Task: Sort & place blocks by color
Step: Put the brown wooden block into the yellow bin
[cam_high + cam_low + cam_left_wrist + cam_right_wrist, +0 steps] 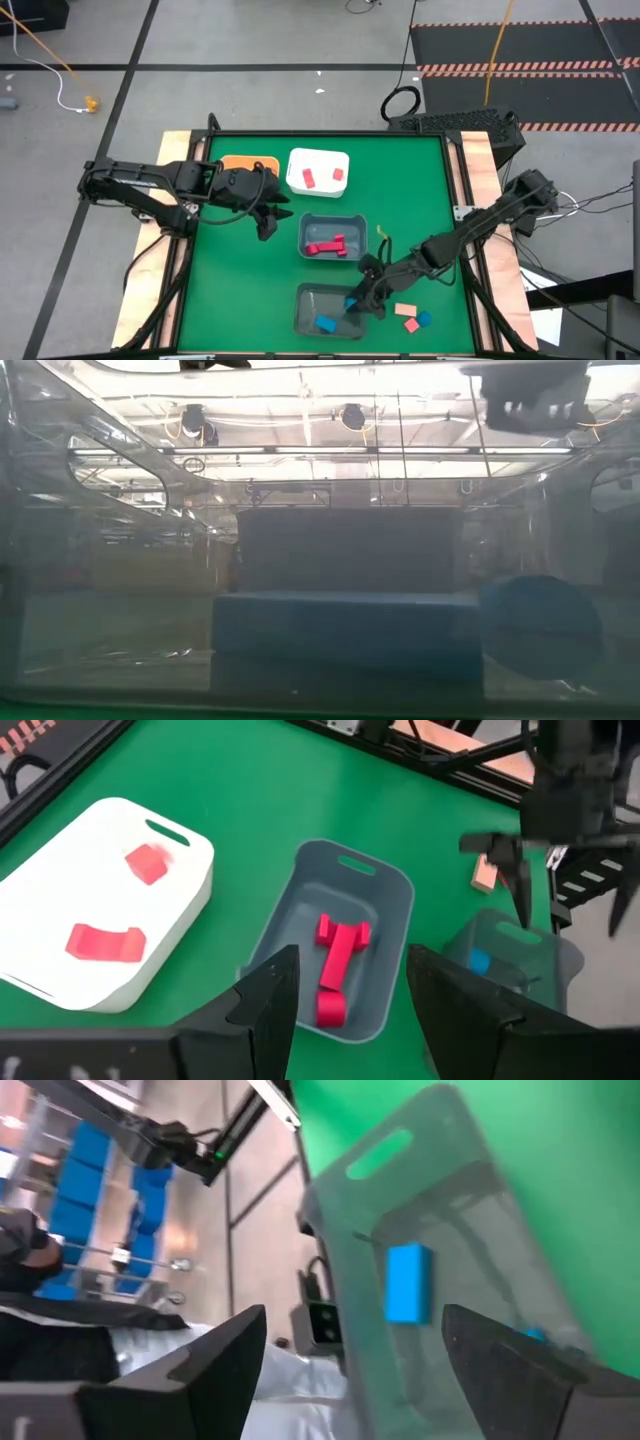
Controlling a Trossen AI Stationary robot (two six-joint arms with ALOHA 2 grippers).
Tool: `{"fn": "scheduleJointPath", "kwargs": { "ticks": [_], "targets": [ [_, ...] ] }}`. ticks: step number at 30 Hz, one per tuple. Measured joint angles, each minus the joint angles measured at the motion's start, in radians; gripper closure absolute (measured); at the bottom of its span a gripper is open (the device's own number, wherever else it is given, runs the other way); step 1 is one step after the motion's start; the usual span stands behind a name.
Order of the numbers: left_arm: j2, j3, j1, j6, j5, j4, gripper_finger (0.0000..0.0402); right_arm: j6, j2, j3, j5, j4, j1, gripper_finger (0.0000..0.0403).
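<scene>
The right tool [362, 300] hangs over the near grey bin [305, 312], its fingers spread wide with nothing between them. Inside that bin lie blue blocks [326, 323] (one bar shows plainly in the right wrist view [408, 1283]). The left tool [268, 222] hovers above the green tabletop [240, 290] beside the middle grey bin [334, 219], partly open and empty. Red blocks [326, 246] lie in that middle bin, and two more red pieces [308, 179] sit in the white bin [318, 157]. A salmon block [405, 310], a red one [411, 325] and a blue one [425, 319] rest loose on the tabletop just right of the near bin. An orange bin [249, 162] stands left of the white one.
</scene>
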Motion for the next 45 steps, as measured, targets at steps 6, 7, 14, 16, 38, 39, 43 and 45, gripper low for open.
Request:
{"fn": "scheduleJointPath", "kwargs": {
  "ticks": [6,7,14,16,38,39,43,45],
  "targets": [
    [0.0,0.0,0.001,-0.003,-0.016,0.001,0.0215,0.033,-0.121,0.0,-0.019,-0.24,0.002,0.0129],
    [0.0,0.0,0.001,-0.003,-0.016,0.001,0.0215,0.05,-0.141,0.0,-0.039,-0.277,0.002,0.0132],
    [0.0,0.0,0.001,0.0,-0.056,0.001,0.0215,0.123,-0.232,0.0,-0.142,-0.541,0.029,0.0151],
    [0.0,0.0,0.001,0.0,-0.076,0.001,0.0215,0.12,-0.232,0.0,-0.163,-0.593,0.042,0.0156],
    [0.0,0.0,0.023,0.005,-0.128,-0.033,0.0215,-0.452,-0.012,-0.018,-0.15,-0.571,0.169,0.0207],
    [0.0,0.0,0.023,0.005,-0.128,-0.034,0.0215,-0.452,-0.005,-0.018,-0.15,-0.57,0.171,0.0208],
    [0.0,0.0,0.023,0.005,-0.129,-0.035,0.0215,-0.435,0.017,-0.018,-0.147,-0.571,0.174,0.021],
    [0.0,0.0,0.023,0.005,-0.132,-0.035,0.0215,-0.403,0.027,-0.018,-0.146,-0.571,0.174,0.021]
  ]
}}
